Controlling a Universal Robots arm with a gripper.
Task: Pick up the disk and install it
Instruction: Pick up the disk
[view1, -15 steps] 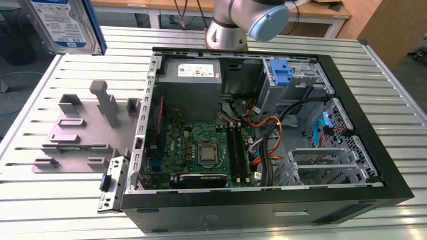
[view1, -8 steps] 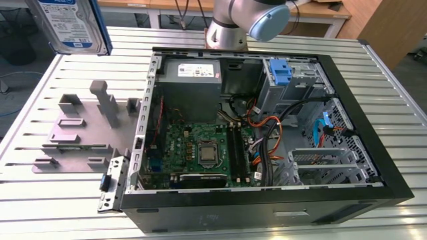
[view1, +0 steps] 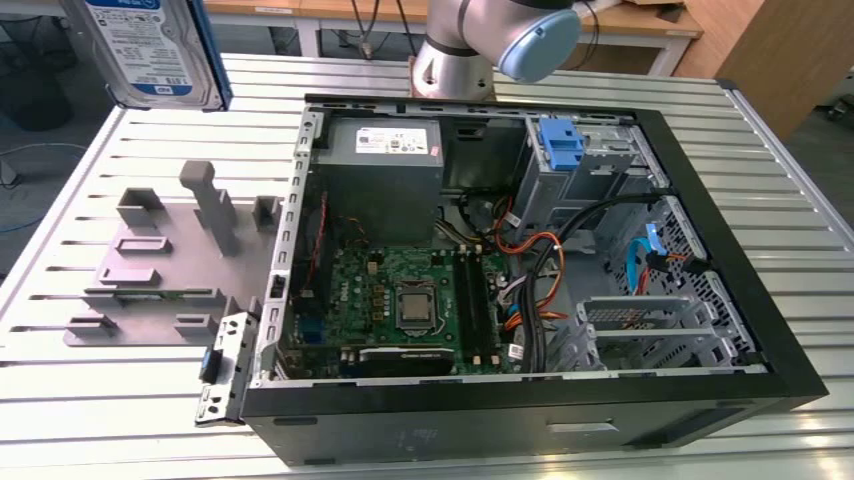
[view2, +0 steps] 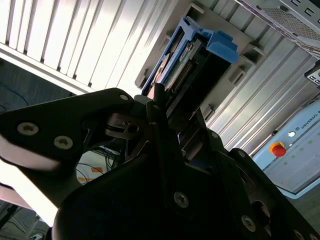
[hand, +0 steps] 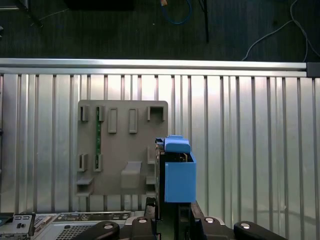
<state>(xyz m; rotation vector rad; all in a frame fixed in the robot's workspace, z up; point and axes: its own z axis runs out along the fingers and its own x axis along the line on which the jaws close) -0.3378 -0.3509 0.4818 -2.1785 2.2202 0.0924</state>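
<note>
My jaws clamp the disk (hand: 179, 180), seen edge-on, blue carrier rail outward. The disk hangs raised over the edge of the grey fixture plate (hand: 122, 135) on the slatted tabletop (hand: 250, 140), beside the open computer case (view1: 507, 420).

In the exterior view the disk (view1: 147, 50) is cut off along its top by the picture's edge. In the second wrist view the dark body of the gripper (view2: 165, 107) hides the disk's end nearest the wrist. In the first wrist view, beyond the fingertips, the disk covers part of the grey fixture plate (hand: 122, 150).
</note>
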